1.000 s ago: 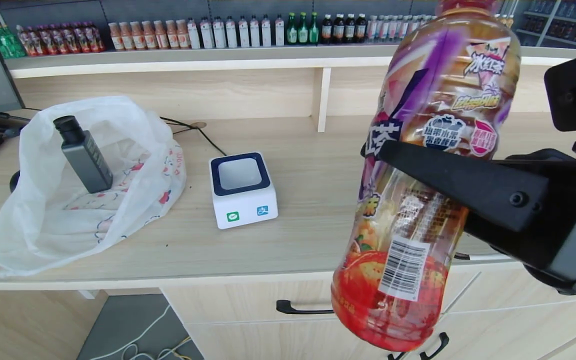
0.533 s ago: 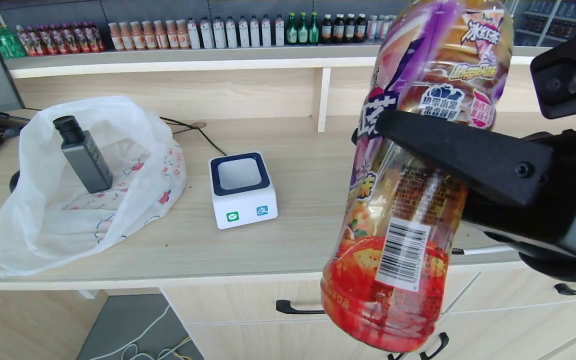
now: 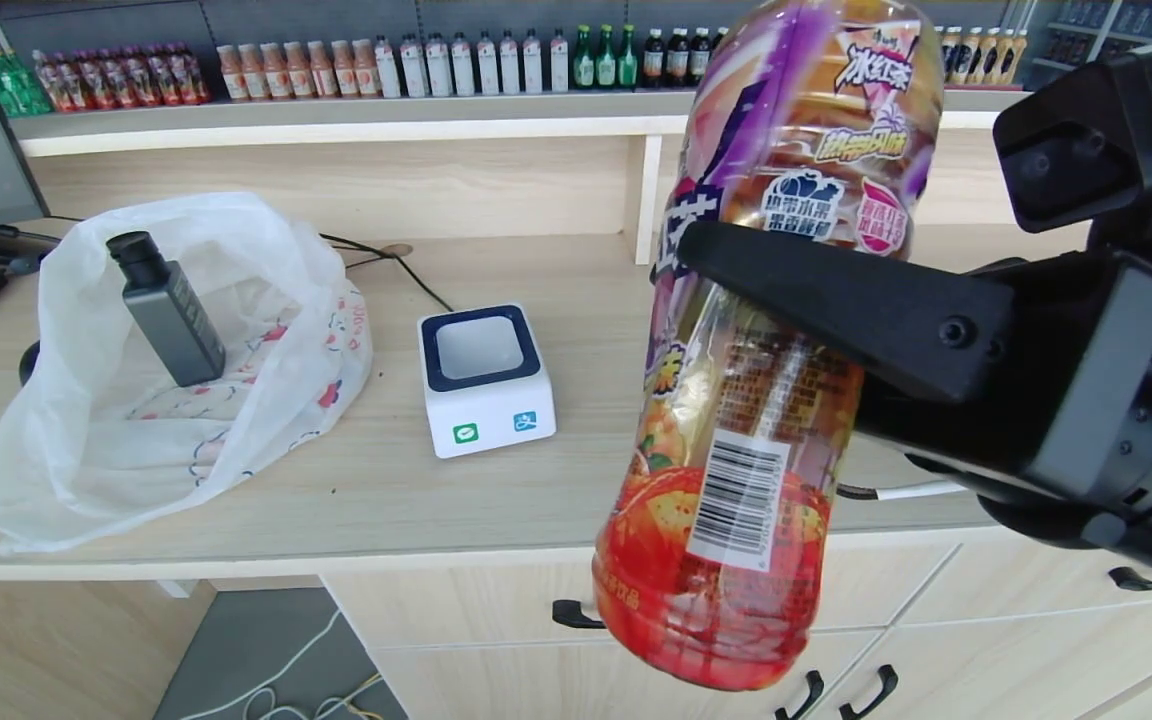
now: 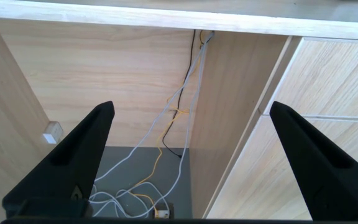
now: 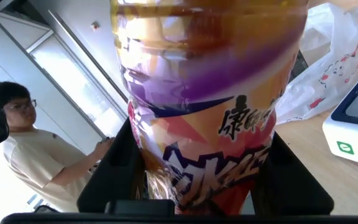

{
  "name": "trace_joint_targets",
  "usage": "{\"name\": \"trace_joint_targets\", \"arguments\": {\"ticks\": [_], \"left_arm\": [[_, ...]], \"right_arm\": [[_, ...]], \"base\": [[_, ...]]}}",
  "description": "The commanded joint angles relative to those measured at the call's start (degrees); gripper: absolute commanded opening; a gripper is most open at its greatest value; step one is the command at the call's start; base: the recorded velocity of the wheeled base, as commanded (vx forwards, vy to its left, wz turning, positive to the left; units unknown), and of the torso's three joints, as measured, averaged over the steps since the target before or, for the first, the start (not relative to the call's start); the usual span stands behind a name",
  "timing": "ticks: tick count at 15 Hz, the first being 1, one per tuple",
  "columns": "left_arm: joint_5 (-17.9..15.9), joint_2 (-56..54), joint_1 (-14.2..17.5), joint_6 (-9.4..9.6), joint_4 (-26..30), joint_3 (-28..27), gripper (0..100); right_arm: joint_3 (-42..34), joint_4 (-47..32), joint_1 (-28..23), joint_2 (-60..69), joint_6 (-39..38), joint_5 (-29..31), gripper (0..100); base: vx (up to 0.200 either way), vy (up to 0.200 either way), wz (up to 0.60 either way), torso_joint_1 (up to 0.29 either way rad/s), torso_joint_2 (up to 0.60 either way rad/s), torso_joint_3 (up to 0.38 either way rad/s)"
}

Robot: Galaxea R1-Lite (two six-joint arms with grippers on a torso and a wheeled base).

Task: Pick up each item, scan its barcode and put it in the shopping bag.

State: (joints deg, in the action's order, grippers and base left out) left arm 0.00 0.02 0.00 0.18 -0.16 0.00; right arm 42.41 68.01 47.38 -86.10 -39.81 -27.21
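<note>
The bottle [image 3: 726,560] has swung left, closer to the scanner [image 3: 485,378], carried by the right gripper [image 3: 736,275], which stays clenched around its middle. Its barcode [image 3: 736,500] seems to face away from the scanner window, so the scan looks not yet done. The left gripper [image 4: 191,109] hangs spread open below the counter [image 3: 586,300].

Light wood counter [image 3: 596,300], with a raised back ledge [image 3: 336,130] and one upright divider [image 3: 644,195]. Rows of drinks bottles [image 3: 436,65] line the shelf behind. Drawers [image 3: 456,610] below carry black handles [image 3: 566,618]. Grey floor [image 3: 256,640] under the open bay, with loose cables [image 4: 178,112] hanging down to it.
</note>
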Motion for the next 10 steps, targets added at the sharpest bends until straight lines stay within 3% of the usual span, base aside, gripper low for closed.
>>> {"name": "trace_joint_targets", "arguments": {"ticks": [1, 10], "left_arm": [[0.00, -0.02, 0.00, -0.01, -0.02, 0.00, 100], [0.00, -0.02, 0.00, -0.01, -0.02, 0.00, 100]], "right_arm": [[0.04, 0.02, 0.16, -0.56, 0.00, -0.04, 0], [-0.40, 0.02, 0.16, -0.56, 0.35, 0.23, 0]], "base": [[0.000, 0.000, 0.00, 0.000, 0.00, 0.000], [0.000, 0.000, 0.00, 0.000, 0.00, 0.000]]}}
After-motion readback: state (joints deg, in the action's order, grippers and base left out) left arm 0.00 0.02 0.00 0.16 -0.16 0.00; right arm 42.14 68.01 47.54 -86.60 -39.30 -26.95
